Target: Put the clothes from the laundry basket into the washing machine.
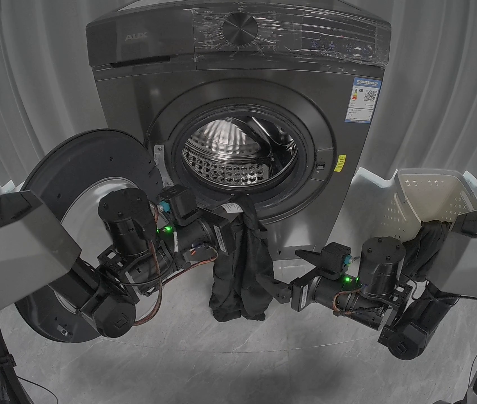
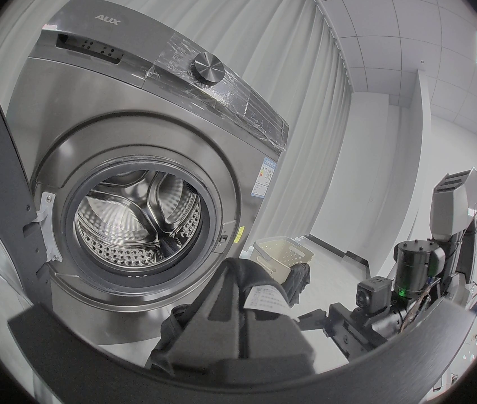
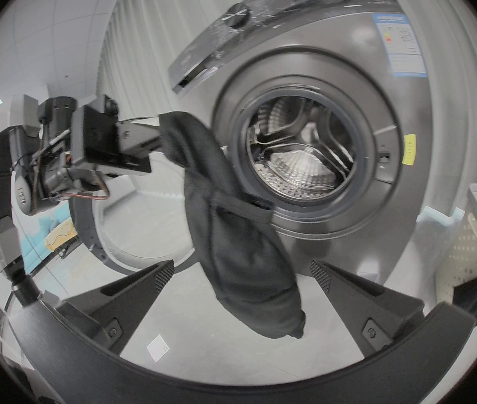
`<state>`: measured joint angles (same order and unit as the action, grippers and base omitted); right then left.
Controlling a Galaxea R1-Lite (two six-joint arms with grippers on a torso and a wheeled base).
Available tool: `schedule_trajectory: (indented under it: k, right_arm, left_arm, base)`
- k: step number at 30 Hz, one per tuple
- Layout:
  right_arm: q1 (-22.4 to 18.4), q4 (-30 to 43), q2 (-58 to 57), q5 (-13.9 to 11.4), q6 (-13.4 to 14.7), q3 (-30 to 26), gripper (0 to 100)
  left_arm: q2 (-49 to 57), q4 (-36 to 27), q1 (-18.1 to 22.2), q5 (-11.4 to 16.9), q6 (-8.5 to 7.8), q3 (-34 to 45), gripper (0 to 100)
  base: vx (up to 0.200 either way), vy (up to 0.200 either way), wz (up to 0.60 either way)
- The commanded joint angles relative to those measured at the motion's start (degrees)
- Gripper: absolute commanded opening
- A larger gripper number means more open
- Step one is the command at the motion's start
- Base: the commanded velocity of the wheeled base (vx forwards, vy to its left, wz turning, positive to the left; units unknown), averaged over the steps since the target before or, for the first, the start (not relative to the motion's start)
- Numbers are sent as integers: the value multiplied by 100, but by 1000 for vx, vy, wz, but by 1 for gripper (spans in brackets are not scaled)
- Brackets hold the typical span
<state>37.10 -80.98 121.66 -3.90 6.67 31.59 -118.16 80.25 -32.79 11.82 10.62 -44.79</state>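
A black garment [image 1: 241, 270] hangs from my left gripper [image 1: 235, 211], which is shut on its top edge just below the washing machine's [image 1: 238, 85] round opening. The drum [image 1: 238, 152] holds no clothes. In the left wrist view the fingers [image 2: 216, 315] pinch the cloth [image 2: 249, 270] beside a white label. My right gripper [image 1: 286, 273] is open, low and close beside the garment's lower half. In the right wrist view the garment [image 3: 238, 242] dangles in front of my right gripper [image 3: 241, 267], between its spread fingers. The white laundry basket [image 1: 435, 197] stands at the right with dark clothes [image 1: 426, 248] spilling over its rim.
The machine's door [image 1: 87, 164] is swung wide open to the left, behind my left arm. Grey curtains hang behind the machine. The floor in front is pale tile, and the garment's hem hangs near it.
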Motion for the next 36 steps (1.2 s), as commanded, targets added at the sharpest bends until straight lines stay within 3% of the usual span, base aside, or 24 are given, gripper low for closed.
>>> schedule_trajectory:
  k: [1,18,19,26,36]
  right_arm:
    - [140,3,68,-23,-8,137,100]
    - [-185,12,956,74,-8,1429,100]
    - [-185,12,1000,118,-8,1500,0]
    - [-264,3,1000,153,1,1491,0]
    - [-273,-67,314,162,19,867,0]
  left_arm:
    - [-58,17,-8,-5,2,5,0]
    - [-23,35,-25,13,2,5,0]
    - [-23,35,-25,22,2,-4,0]
    - [-40,35,-17,30,2,-4,0]
    - [-146,35,-17,13,-7,23,0]
  base:
    - [0,0,0]
    - [0,0,0]
    - [0,0,0]
    - [0,0,0]
    - [0,0,0]
